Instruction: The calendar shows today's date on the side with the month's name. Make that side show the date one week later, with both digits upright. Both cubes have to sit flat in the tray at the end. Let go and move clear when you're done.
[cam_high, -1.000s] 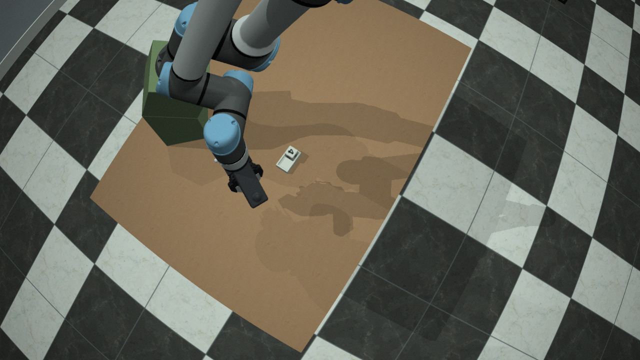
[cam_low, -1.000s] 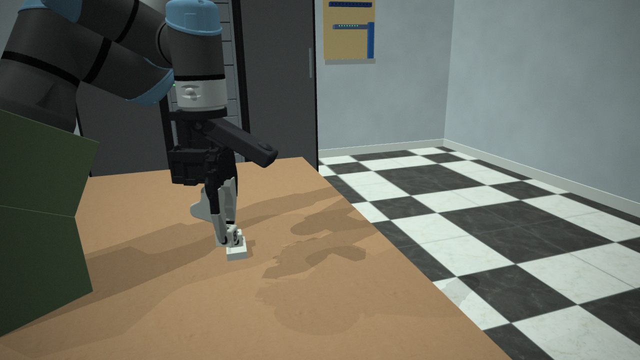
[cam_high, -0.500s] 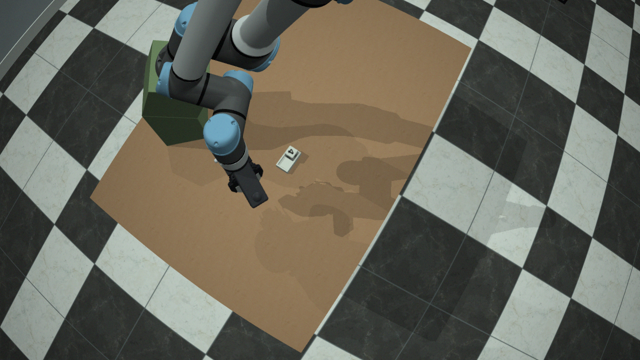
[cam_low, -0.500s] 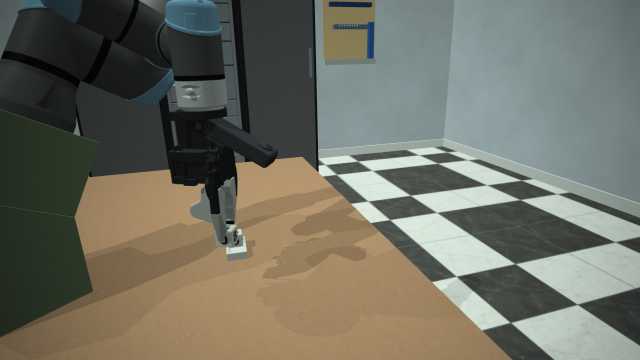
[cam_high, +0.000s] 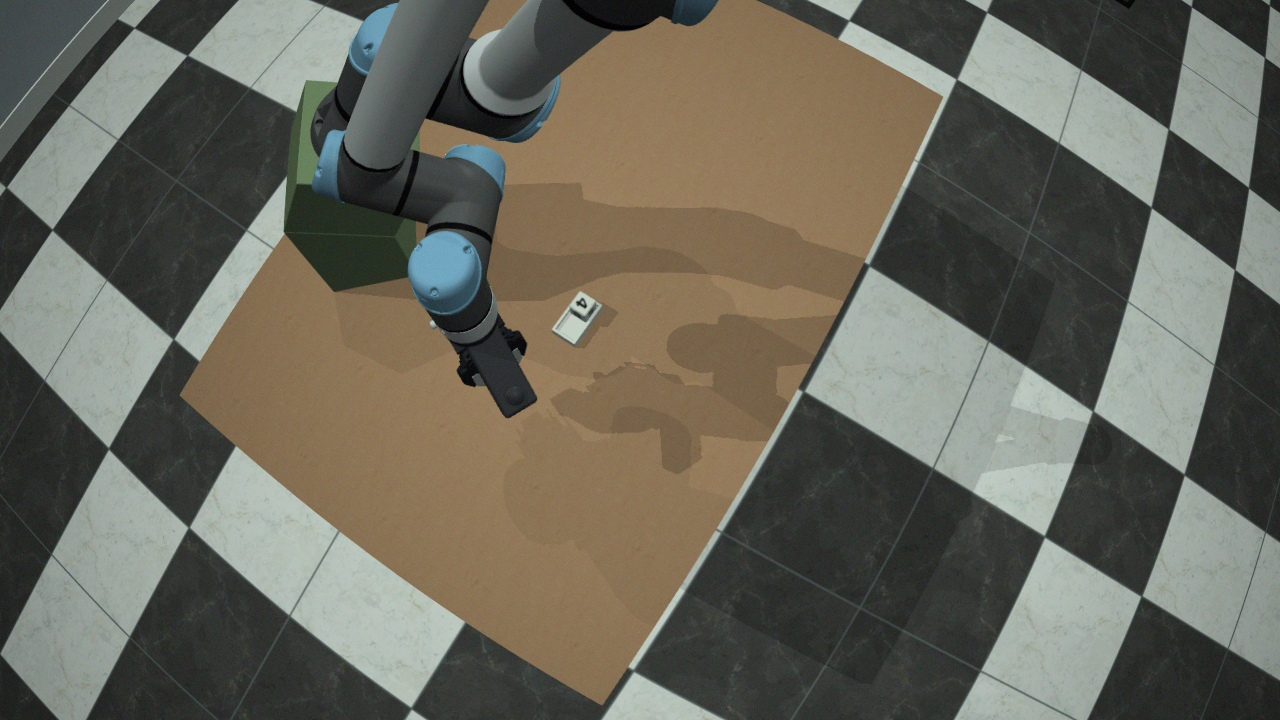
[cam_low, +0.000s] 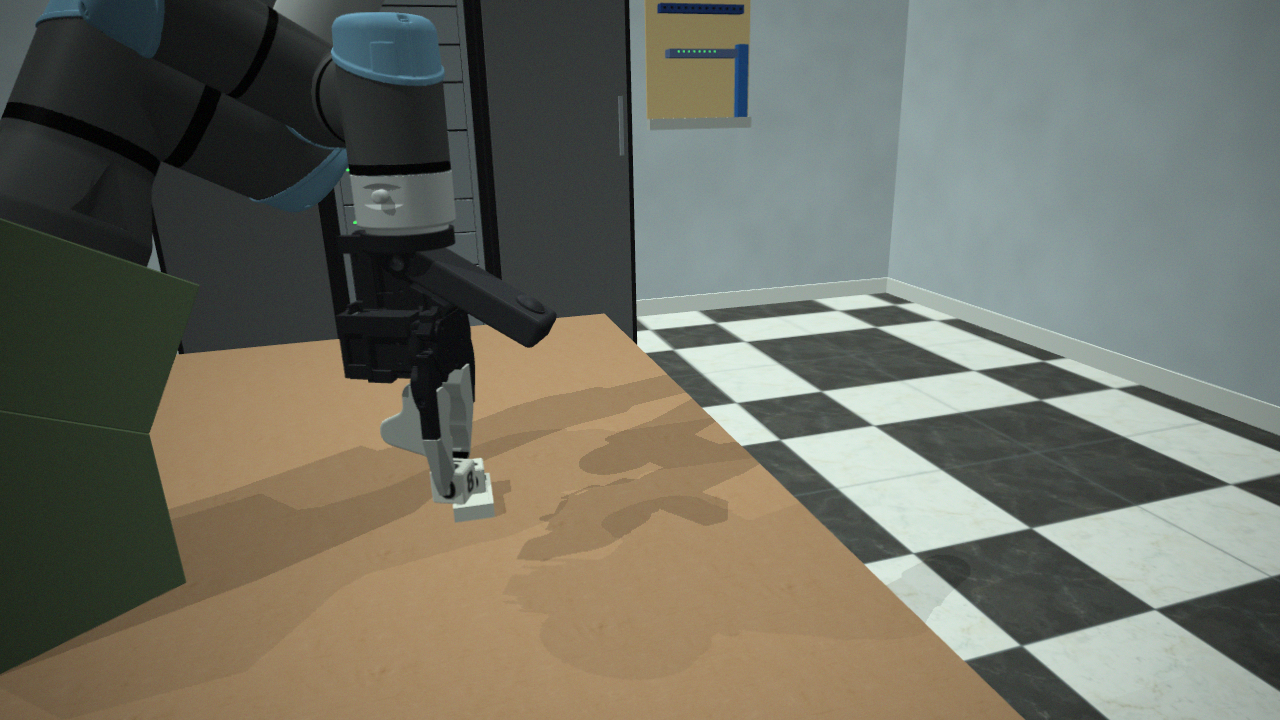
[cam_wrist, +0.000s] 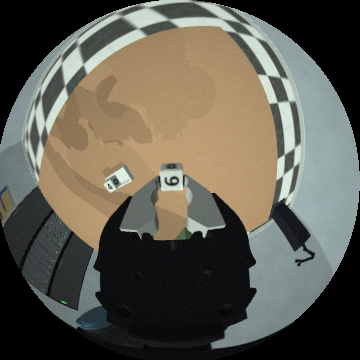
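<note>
The white cube with black digits (cam_low: 464, 477) (cam_wrist: 172, 179) is clamped in the black-and-grey claw (cam_high: 495, 365) (cam_low: 457, 474) (cam_wrist: 172, 176), left of the white rectangular tray (cam_high: 567, 328) (cam_low: 474, 511) (cam_wrist: 124, 177). One cube (cam_high: 583, 305) (cam_low: 480, 471) (cam_wrist: 113, 184) is seated; placing this one, confirming the date and withdrawing remain

One cube (cam_high: 582, 304) (cam_wrist: 110, 185) in one end of the tray (cam_high: 570, 326) (cam_low: 474, 508) (cam_wrist: 121, 177), the other (cam_wrist: 172, 179) between the tool's fingertips.
</note>
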